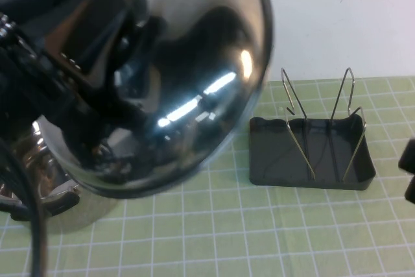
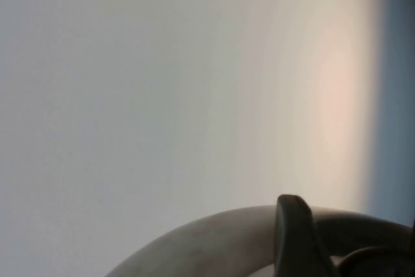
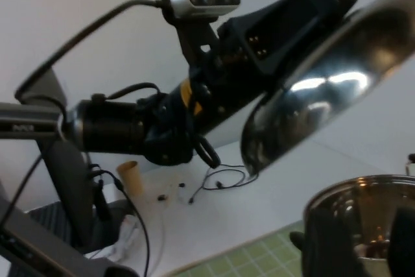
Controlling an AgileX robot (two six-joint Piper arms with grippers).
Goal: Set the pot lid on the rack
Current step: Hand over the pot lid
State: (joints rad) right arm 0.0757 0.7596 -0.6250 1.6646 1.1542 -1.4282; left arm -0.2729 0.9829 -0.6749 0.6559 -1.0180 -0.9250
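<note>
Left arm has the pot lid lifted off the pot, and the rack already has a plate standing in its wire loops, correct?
Not quite. The high view shows the rack empty, nothing between its wire loops. The rest holds: the left pincer has the pot lid raised above the pot. The right pincer is moving at the table's right edge.

Left arm up high, right arm also raised at the edge.
Left tool (image 3: 324,4) is raised well above the surface; right tool (image 1: 408,170) is moving at the right.

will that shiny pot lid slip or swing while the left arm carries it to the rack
The pot lid, raised by the left gripper, looks rigid polished steel, so probably slippery. Tilted, it may swing. The rack wires look thin, likely springy. Right gripper moves beside.
</note>
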